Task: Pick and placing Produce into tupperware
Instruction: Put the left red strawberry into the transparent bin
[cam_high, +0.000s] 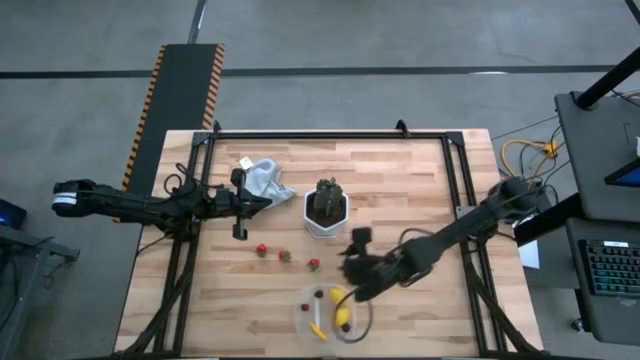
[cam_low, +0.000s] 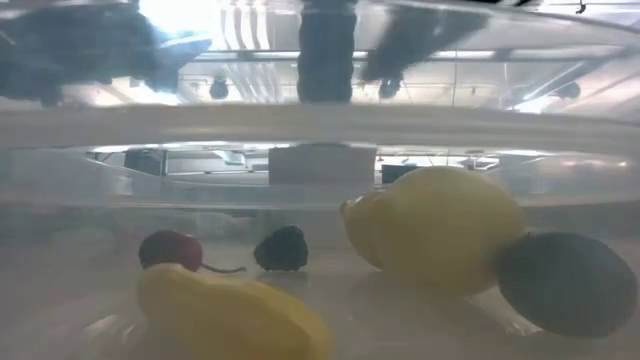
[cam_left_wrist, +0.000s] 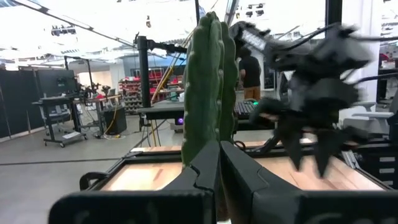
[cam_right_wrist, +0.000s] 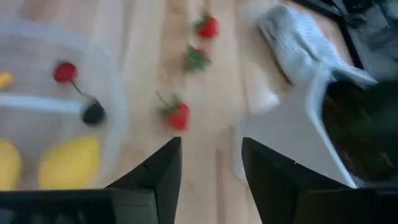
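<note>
The clear round tupperware (cam_high: 328, 312) sits at the table's near edge. It holds two yellow lemon-like fruits (cam_low: 435, 230), a thin yellow piece (cam_high: 317, 326), a red cherry-like berry (cam_low: 170, 248) and dark berries (cam_low: 284, 248). Three red strawberries (cam_high: 285, 256) lie in a row on the wood between the tub and the pot; the nearest one (cam_right_wrist: 179, 116) is ahead of my right gripper. My right gripper (cam_right_wrist: 211, 155) is open and empty, just right of the tub's far rim (cam_high: 352, 264). My left gripper (cam_left_wrist: 217, 158) is shut and empty, hovering left of the potted plant (cam_high: 240, 205).
A white hexagonal pot with a dark green spiky plant (cam_high: 326, 208) stands mid-table, close beside my right gripper. A crumpled grey cloth (cam_high: 265, 178) lies left of the pot, next to my left gripper. Black frame rails (cam_high: 455, 190) border the table. Bare wood lies left of the strawberries.
</note>
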